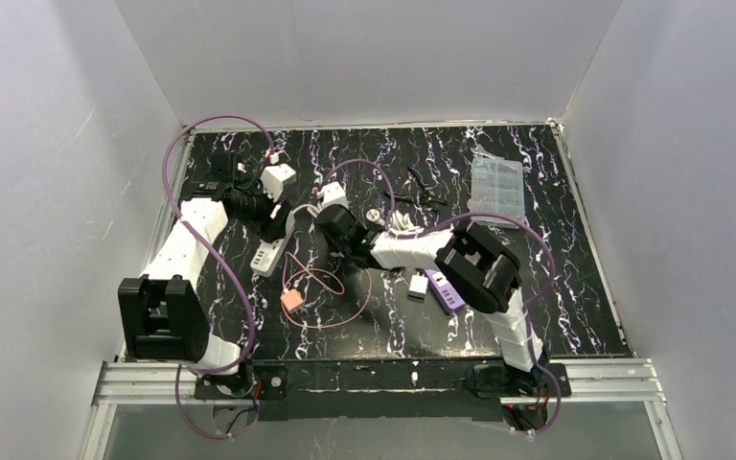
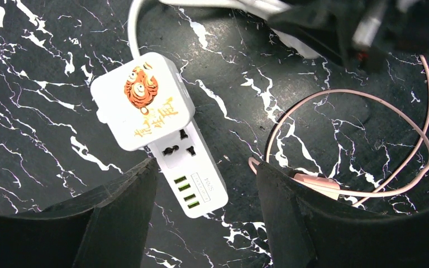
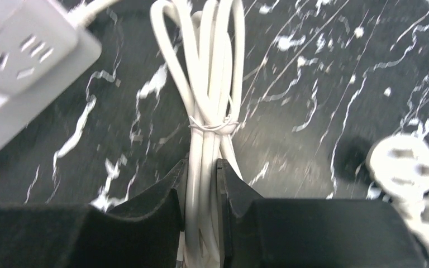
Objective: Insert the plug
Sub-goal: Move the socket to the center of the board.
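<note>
A white power strip (image 2: 192, 173) with green USB ports lies on the black marble table; it also shows in the top view (image 1: 268, 255). A white cube adapter (image 2: 142, 100) with a tiger picture sits on its sockets. My left gripper (image 2: 204, 184) is open and hovers over the strip's USB end, empty. My right gripper (image 3: 201, 167) is shut on a bundled white cable (image 3: 209, 111) tied with a wire twist. A round white plug (image 3: 405, 162) lies to the right of it. In the top view both grippers (image 1: 273, 218) (image 1: 340, 230) are at the table's middle left.
A pink cable loop (image 2: 363, 139) with a pink plug (image 1: 291, 299) lies beside the strip. A white socket block (image 3: 22, 50) is near the right gripper. A clear plastic box (image 1: 495, 187) stands at the back right. A purple item (image 1: 446, 290) lies near the right arm.
</note>
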You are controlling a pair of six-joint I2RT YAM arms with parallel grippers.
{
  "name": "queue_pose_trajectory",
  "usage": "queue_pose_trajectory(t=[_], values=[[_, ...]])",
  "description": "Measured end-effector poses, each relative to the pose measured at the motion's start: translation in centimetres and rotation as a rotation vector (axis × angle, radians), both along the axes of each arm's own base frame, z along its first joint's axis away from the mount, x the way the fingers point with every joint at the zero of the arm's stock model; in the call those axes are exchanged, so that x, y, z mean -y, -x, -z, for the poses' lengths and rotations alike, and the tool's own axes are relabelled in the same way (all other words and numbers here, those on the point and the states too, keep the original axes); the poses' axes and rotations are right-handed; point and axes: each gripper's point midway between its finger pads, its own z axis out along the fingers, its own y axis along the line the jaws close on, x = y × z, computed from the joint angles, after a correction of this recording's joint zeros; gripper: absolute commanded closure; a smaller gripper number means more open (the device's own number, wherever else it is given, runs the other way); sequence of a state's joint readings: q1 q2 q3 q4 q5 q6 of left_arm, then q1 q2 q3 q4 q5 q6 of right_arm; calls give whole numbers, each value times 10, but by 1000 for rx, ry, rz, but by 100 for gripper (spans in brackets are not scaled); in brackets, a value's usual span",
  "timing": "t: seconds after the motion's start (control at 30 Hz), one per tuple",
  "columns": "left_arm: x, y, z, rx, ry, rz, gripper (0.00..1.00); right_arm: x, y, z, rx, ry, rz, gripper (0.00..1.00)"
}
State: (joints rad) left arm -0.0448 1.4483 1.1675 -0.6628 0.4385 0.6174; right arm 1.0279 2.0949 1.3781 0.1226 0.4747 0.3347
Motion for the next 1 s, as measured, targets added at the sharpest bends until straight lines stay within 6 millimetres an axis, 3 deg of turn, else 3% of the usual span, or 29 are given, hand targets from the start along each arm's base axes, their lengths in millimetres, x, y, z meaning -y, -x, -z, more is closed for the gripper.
queue_pose_trajectory(t=[0.07,0.17,0.23,0.4,0.53,0.63,0.77,0.87,1.0], values=[[0,0,0,0,0,0,37,-3,-15,-1,6,-8,14,61],[0,0,0,0,1,0,37,-6,-32,-3,14,-14,25,36],[0,0,0,0,1,0,37,-4,-36,-5,14,-15,27,27],[0,-2,-4,8,1,-1,36,5,-28,-16,2,-9,18,15],[1,-8,-15,33,10,-7,36,36,-11,-61,10,-18,36,14],[3,-12,-22,48,18,-10,36,79,-5,-112,49,-81,98,16],[3,-12,-23,46,21,-13,36,163,-4,-151,91,-119,253,23],[3,-10,-22,39,22,-14,36,221,-1,-141,76,-95,374,25],[3,-8,-21,28,23,-15,37,276,11,-93,-26,-2,481,28]])
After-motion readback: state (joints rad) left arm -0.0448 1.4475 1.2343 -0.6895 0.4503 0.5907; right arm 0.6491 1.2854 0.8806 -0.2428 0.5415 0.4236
